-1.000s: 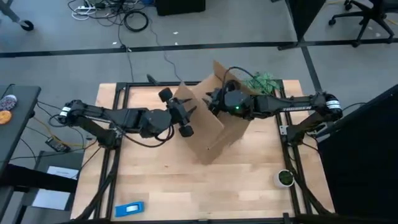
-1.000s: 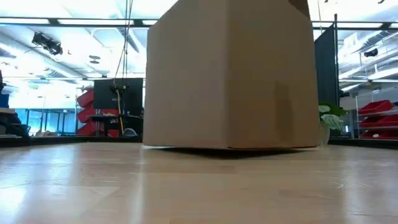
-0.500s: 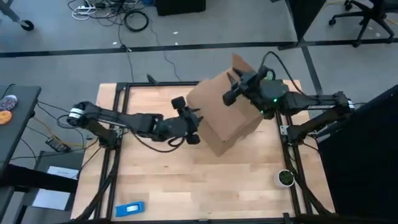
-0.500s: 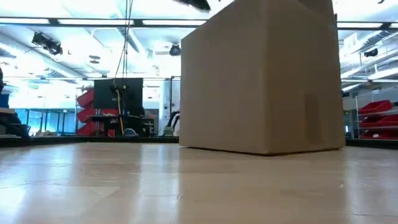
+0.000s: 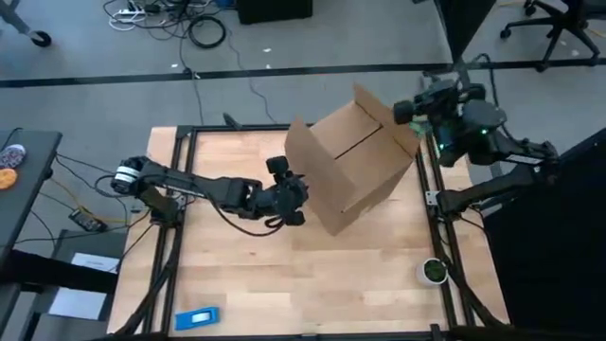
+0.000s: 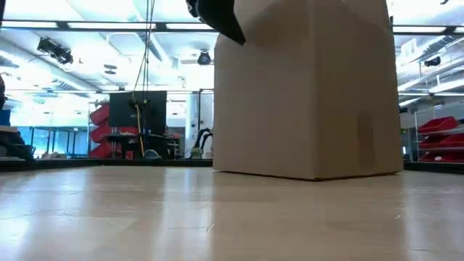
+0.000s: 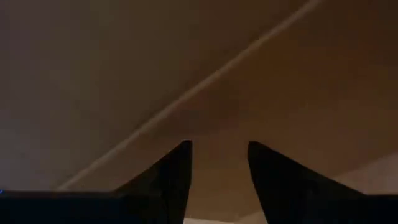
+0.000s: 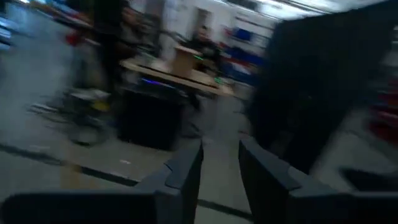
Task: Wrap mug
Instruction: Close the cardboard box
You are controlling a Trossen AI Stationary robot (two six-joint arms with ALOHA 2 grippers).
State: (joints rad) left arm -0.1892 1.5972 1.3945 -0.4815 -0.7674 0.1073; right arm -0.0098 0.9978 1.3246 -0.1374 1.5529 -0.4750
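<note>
Left gripper [image 5: 287,196]: at the cardboard box's [image 5: 355,166] nine-o'clock wall, fingers [image 7: 176,177] slightly parted, holding nothing, tips nearly against the cardboard.

Cardboard box: open, flaps up, standing skewed on the wooden table [image 5: 246,284].

Right gripper [image 5: 405,109]: raised at the box's two-o'clock corner, fingers slightly apart, empty.

Mug: not visible; location, facing and long axis cannot be told.

Risk: a left push could slide or tip the unheld box.

I see a tall cardboard box [image 6: 308,87] standing on the wooden table [image 6: 145,217], right of centre. A dark arm part [image 6: 216,14] enters from above at its upper left corner. Red bins [image 6: 109,130] stand in the room behind.
</note>
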